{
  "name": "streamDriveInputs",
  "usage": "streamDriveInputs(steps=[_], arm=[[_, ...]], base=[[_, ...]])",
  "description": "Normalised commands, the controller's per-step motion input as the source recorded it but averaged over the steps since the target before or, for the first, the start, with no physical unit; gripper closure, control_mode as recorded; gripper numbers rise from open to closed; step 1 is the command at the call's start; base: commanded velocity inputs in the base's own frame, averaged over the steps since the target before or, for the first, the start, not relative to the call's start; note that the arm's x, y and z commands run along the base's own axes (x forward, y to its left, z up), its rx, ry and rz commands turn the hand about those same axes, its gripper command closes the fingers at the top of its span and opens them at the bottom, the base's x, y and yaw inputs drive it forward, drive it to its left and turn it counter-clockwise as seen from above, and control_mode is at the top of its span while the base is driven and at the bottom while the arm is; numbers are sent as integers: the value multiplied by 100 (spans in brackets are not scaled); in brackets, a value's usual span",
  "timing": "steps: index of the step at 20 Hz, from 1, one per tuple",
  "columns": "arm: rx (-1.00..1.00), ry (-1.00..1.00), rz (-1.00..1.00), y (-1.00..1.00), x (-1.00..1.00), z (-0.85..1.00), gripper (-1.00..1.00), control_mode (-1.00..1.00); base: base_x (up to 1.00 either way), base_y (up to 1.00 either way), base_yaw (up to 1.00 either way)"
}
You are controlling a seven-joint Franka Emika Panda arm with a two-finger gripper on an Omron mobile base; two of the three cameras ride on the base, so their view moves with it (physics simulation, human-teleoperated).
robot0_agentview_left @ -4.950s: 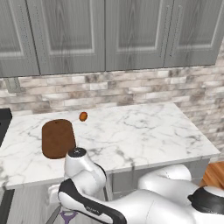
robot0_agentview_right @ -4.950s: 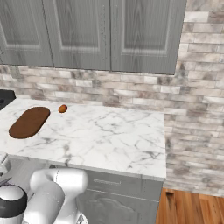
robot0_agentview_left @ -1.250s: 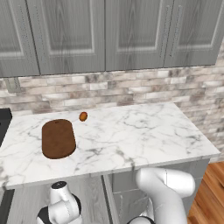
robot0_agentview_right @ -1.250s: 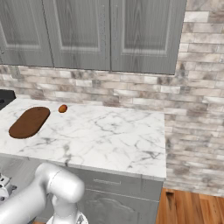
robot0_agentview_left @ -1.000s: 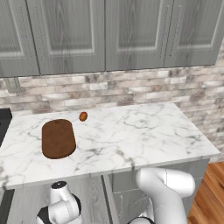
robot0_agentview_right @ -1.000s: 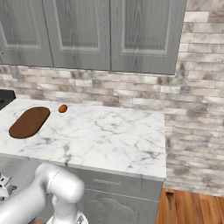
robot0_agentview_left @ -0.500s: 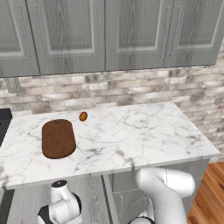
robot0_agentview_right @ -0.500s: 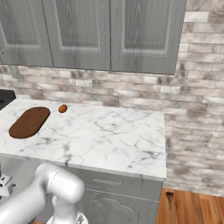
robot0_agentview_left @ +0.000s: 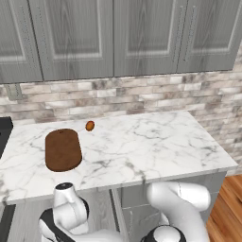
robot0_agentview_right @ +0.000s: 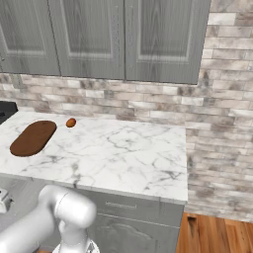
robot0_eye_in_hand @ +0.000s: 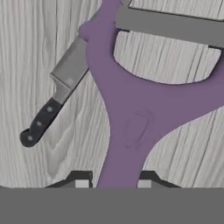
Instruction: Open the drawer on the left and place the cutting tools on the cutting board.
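Gripper (robot0_eye_in_hand: 109,179) low over the drawer floor (robot0_eye_in_hand: 26,65), the purple peeler (robot0_eye_in_hand: 127,118) between its tips.

Peeler handle ran down between the two fingertips (robot0_eye_in_hand: 81,178); whether they pinched it could not be told. Its grey blade bar (robot0_eye_in_hand: 170,25) sat farther off. The knife (robot0_eye_in_hand: 54,98) lay beside it, blade passing under the peeler's fork. On the marble counter (robot0_agentview_left: 142,146), the cutting board (robot0_agentview_left: 62,149) lay flat at the left, a small orange-brown oval object (robot0_agentview_left: 89,125) just behind it.

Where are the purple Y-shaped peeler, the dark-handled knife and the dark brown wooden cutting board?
purple Y-shaped peeler (robot0_eye_in_hand: 131,127), hand view, on its neck below the fork.
dark-handled knife (robot0_eye_in_hand: 42,123), hand view, on its handle.
dark brown wooden cutting board (robot0_agentview_left: 62,149), left base view, on its flat top.
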Motion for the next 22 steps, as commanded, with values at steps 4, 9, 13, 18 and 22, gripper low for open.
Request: streamDriveInputs(steps=[4, 9, 13, 18, 22], arm=[[2, 0, 15, 0, -11, 100, 100, -100], [0, 0, 14, 0, -18, 95, 100, -100], [0, -4, 2, -4, 23, 62, 100, -100], [0, -14, -1, -35, 54, 38, 100, -100], [0, -16, -6, -26, 46, 53, 100, -100]], base=[[0, 0, 0], [0, 0, 0], [0, 0, 0], [0, 0, 0], [0, 0, 0]])
